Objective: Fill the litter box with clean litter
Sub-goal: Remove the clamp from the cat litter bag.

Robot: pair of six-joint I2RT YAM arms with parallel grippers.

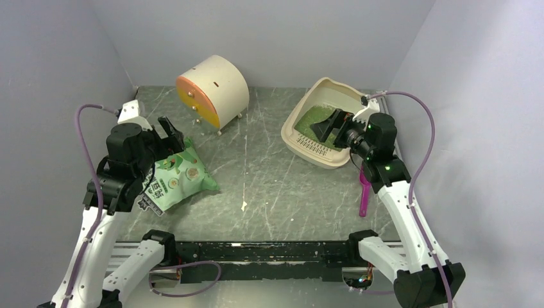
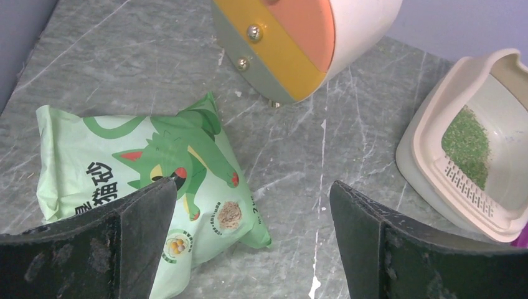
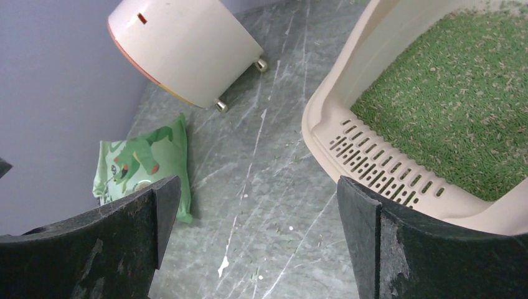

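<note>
The beige litter box (image 1: 324, 160) sits at the back right with its slotted grille end facing the table's middle. A bed of green clean litter (image 1: 312, 119) covers part of its floor. In the right wrist view the litter (image 3: 454, 93) lies behind the grille inside the litter box (image 3: 324, 106). My right gripper (image 1: 332, 127) hovers over the grille end, open and empty. My left gripper (image 1: 172, 138) hangs open above the light-green litter bag (image 1: 183, 176), holding nothing. In the left wrist view the bag (image 2: 143, 168) lies under the left finger, with the box (image 2: 429, 118) far right.
A cream half-cylinder cabinet (image 1: 215, 90) with an orange face stands at the back, left of centre. A magenta scoop (image 1: 364, 189) lies on the table by the right arm. Grey walls close in the left, right and back sides.
</note>
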